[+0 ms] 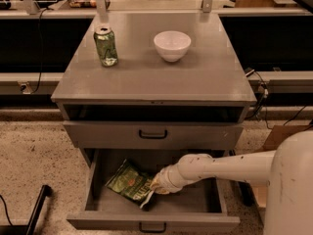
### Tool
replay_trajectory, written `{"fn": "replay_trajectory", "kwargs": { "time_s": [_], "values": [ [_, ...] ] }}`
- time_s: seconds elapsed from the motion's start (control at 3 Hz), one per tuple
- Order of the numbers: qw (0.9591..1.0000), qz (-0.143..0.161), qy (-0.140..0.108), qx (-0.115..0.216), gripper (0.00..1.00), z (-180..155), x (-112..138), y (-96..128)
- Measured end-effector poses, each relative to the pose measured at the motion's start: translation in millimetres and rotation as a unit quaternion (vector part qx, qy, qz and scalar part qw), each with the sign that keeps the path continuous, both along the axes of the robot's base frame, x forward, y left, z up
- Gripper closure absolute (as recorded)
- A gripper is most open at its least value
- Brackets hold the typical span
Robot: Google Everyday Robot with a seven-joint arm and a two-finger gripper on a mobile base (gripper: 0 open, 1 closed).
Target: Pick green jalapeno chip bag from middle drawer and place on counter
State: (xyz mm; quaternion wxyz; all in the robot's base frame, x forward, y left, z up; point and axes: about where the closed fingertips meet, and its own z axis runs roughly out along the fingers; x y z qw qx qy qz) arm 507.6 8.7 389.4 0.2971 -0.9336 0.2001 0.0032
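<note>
The green jalapeno chip bag (128,184) lies crumpled on the floor of the open middle drawer (151,221), left of centre. My white arm reaches in from the right, and the gripper (155,186) is down at the bag's right end, touching it. The wrist hides the fingertips. The counter (156,77) is the grey top of the cabinet above.
A green drinks can (105,46) stands at the counter's back left and a white bowl (172,45) at back centre. The shallower drawer (152,134) above is closed. Speckled floor lies to the left, with a dark bar (38,209) at the lower left.
</note>
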Motion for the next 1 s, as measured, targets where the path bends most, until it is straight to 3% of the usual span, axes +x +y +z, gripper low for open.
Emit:
{"fn": "replay_trajectory", "kwargs": {
  "time_s": [0.33, 0.67, 1.0],
  "values": [
    [0.9994, 0.003, -0.009, 0.035, 1.0, 27, 3, 1],
    [0.994, 0.022, -0.034, 0.101, 1.0, 80, -1, 8],
    [0.9777, 0.069, -0.083, 0.18, 1.0, 165, -19, 31]
  ]
}}
